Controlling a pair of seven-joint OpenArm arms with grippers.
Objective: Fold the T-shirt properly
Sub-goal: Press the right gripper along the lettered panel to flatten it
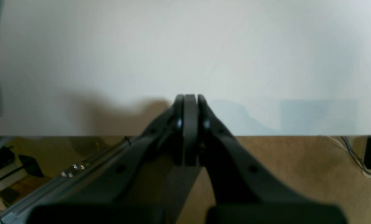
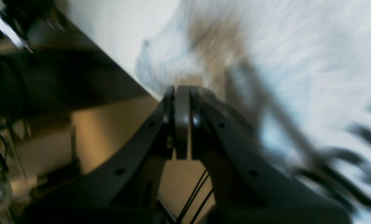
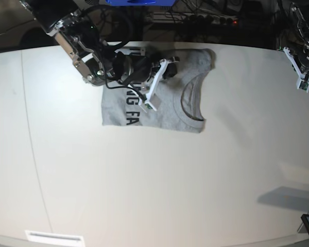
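The T-shirt (image 3: 165, 100) lies at the far side of the white worktop (image 3: 144, 180), already folded in part, lettered side up. The right arm (image 3: 87, 46) reaches over its far edge and hides some of the black lettering (image 3: 130, 105). The cloth is heather grey, its neckline toward the left arm's side. The right fingers (image 2: 182, 93) are together, holding nothing; the left fingers (image 1: 190, 99) are together too, over bare worktop well away from the shirt.

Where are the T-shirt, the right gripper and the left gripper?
T-shirt (image 3: 167, 110): base view, plain grey cloth.
Right gripper (image 2: 182, 93): right wrist view, closed fingertips.
Left gripper (image 1: 190, 101): left wrist view, closed fingertips.
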